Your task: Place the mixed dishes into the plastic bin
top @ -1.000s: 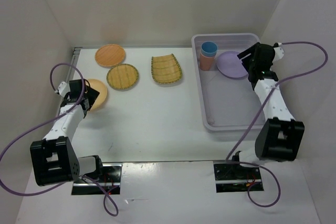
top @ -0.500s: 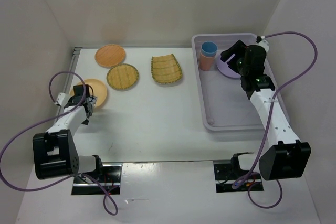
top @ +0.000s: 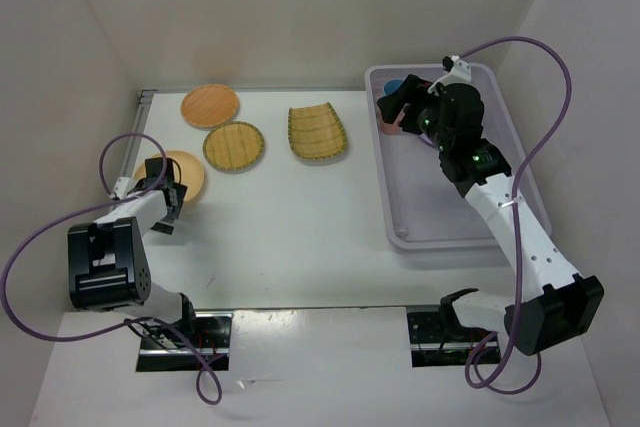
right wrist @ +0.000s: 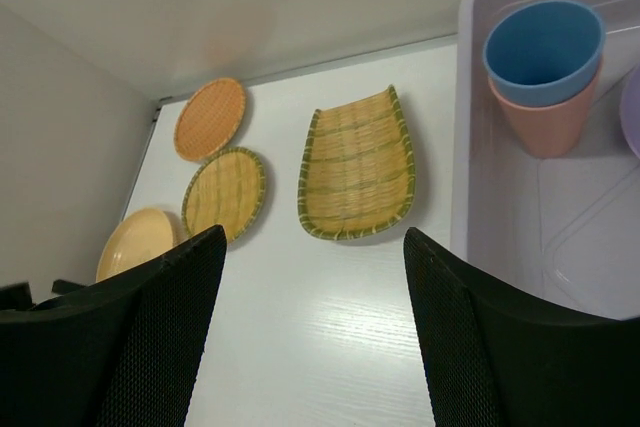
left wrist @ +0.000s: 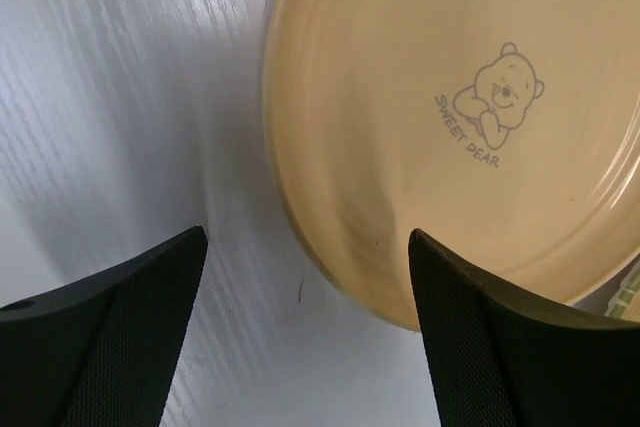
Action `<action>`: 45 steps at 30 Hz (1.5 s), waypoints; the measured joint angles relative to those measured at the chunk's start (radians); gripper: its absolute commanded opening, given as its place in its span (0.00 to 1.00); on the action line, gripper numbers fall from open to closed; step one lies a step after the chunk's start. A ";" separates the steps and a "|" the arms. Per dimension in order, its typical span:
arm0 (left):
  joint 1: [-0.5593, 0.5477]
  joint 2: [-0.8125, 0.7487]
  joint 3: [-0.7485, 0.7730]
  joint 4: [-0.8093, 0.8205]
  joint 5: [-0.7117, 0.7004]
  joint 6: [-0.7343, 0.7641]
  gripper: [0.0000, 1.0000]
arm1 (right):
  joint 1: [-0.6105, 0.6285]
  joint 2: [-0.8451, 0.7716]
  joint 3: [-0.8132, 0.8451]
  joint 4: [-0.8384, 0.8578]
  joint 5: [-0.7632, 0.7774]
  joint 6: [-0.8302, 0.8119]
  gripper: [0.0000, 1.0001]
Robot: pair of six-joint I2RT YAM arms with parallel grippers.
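Note:
My left gripper is open, low over the table at the near edge of a pale orange round plate with a bear drawing. The plate's rim lies between the fingers. My right gripper is open and empty, held above the far left corner of the plastic bin. A blue cup sits nested in a coral cup in the bin. The lavender plate shows only as a sliver. The second orange plate, round woven plate and squarish woven plate lie on the table.
White walls close in the table on the left, back and right. The bin fills the right side. Purple cables loop from both arms.
My right gripper has swung left across the bin from the lavender plate to above the cups. My left gripper has shifted slightly nearer, to the pale orange plate's near edge.

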 measured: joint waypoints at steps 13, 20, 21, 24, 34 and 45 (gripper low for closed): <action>0.000 0.057 0.032 0.018 0.024 -0.014 0.26 | 0.206 0.025 0.039 -0.002 0.010 -0.034 0.76; 0.009 0.034 0.032 0.053 0.042 -0.009 0.00 | 0.251 0.068 0.071 -0.002 0.010 -0.038 0.76; 0.007 0.020 0.032 0.045 0.048 0.000 0.00 | 0.251 0.077 0.077 -0.003 0.004 -0.038 0.76; 0.007 -0.078 0.029 -0.014 0.064 0.040 0.00 | 0.251 0.115 0.091 -0.001 -0.023 -0.038 0.76; 0.007 -0.553 0.094 -0.082 0.295 0.322 0.00 | 0.264 0.298 0.155 0.008 -0.220 -0.032 0.77; 0.007 -0.551 0.120 -0.135 0.695 0.573 0.00 | 0.343 0.372 0.237 0.037 -0.350 -0.034 0.78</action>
